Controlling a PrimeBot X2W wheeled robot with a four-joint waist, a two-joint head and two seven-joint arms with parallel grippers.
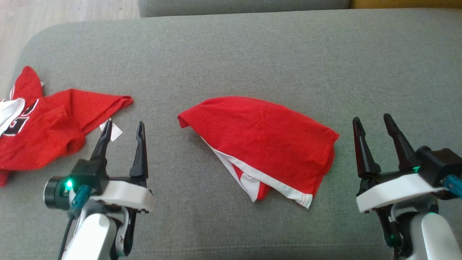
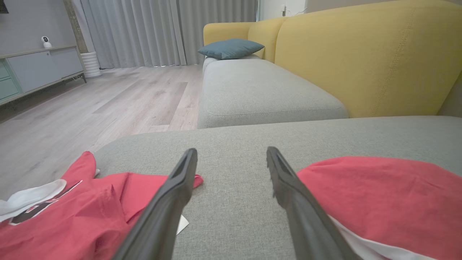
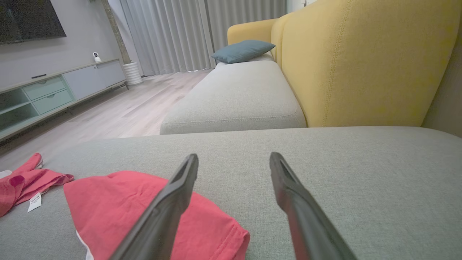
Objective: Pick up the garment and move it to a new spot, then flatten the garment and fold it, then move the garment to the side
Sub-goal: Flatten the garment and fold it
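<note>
Left gripper and right gripper, both spread open and empty, flank the folded red garment lying on the grey cushion. White trim, perhaps a hem, edges it. A red jersey lies at nine o'clock.

Left wrist view: the garment lies at four o'clock of the parted fingers.

Right wrist view: the garment lies at eight o'clock.

Two red garments on the grey seat cushion — a folded garment at its middle, a crumpled jersey at its left edge. Two grippers — left gripper, right gripper. One blue pillow. One white tag beside the jersey.
</note>
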